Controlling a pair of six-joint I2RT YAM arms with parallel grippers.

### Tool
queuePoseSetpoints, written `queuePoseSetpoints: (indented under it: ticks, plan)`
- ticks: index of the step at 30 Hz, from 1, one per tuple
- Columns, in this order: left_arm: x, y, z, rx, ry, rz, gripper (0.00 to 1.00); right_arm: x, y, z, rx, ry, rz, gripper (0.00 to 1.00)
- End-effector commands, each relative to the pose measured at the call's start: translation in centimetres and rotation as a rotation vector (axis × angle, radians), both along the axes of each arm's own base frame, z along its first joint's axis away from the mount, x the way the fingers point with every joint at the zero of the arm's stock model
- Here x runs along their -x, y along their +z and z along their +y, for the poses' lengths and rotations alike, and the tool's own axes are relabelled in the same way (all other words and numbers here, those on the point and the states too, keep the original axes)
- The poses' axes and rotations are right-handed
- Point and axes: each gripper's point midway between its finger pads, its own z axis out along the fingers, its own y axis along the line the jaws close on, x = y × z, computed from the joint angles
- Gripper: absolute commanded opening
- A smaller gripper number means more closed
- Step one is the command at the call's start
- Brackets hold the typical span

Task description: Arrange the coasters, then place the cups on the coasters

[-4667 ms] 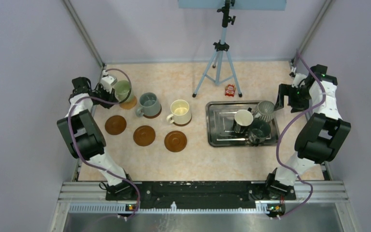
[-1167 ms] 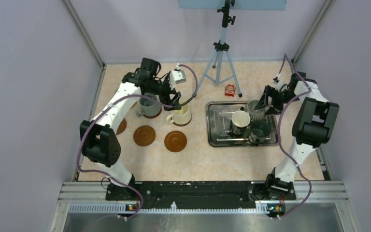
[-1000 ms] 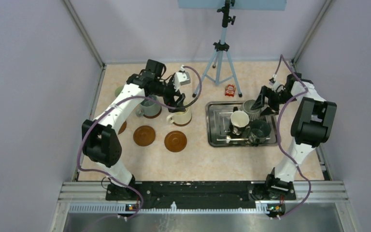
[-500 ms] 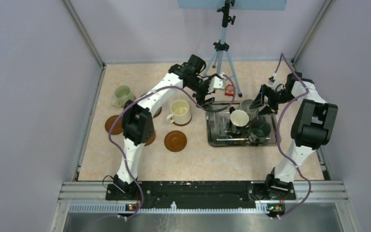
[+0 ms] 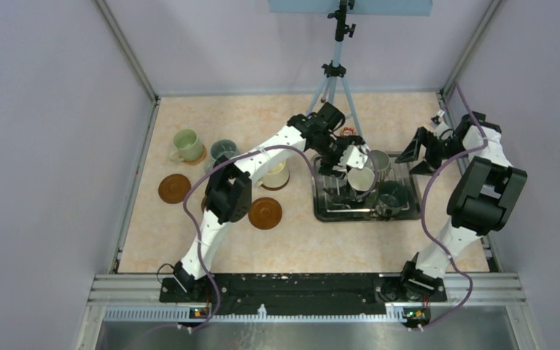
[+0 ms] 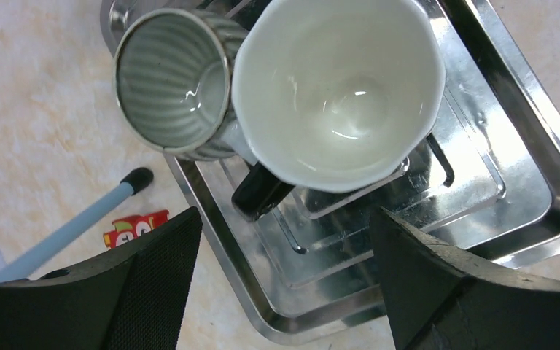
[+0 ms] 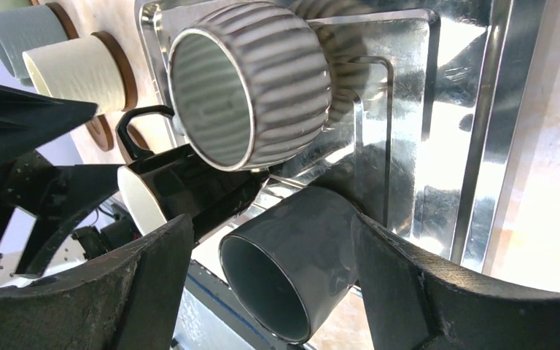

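Observation:
Three cups stand in the steel tray (image 5: 364,213): a white cup (image 5: 362,179), a ribbed grey cup (image 5: 382,160) and a dark teal-grey cup (image 5: 394,194). My left gripper (image 5: 344,169) hovers open just above the white cup (image 6: 335,87), its black handle (image 6: 262,193) towards the fingers (image 6: 153,284). My right gripper (image 5: 414,162) is open at the tray's right edge, with the dark cup (image 7: 299,262) seen beyond its jaws. A pale green cup (image 5: 187,144), a grey-blue cup (image 5: 224,149) and a cream cup (image 5: 275,176) each stand on a coaster. Bare coasters (image 5: 174,188) (image 5: 265,212) lie nearer; the left arm hides part of that row.
A tripod (image 5: 333,73) stands at the back, one leg (image 6: 65,233) ending close to the tray's corner. A small red packet (image 6: 135,227) lies beside that foot. Walls with metal posts close in the table on both sides.
My left arm has swung right from over the cream cup to above the tray's white cup. My right gripper has drawn back to the right, away from the ribbed grey cup.

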Motion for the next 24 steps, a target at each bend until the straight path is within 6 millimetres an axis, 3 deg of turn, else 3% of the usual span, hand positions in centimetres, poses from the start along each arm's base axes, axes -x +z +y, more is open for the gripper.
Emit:
queuePoseSetpoints:
  ticks: [1,6,10,24]
  plan:
    - [0.1,-0.9,-1.6,0.005,-0.087,-0.102,0.9,0.1,2.0,-0.2,0.024,0.014,-0.07,0.79]
    - [0.4,-2.2,-1.7,-0.031,-0.115,-0.125,0.89,-0.1,2.2,-0.9,0.023,-0.002,-0.073,0.79]
    - [0.7,-2.0,-1.3,-0.045,-0.111,-0.115,0.87,-0.1,2.3,-1.1,0.023,-0.001,-0.075,0.79]
    - [3.1,-0.3,0.3,-0.044,-0.071,-0.019,0.59,-0.3,2.1,-1.0,-0.004,0.0,-0.074,0.78]
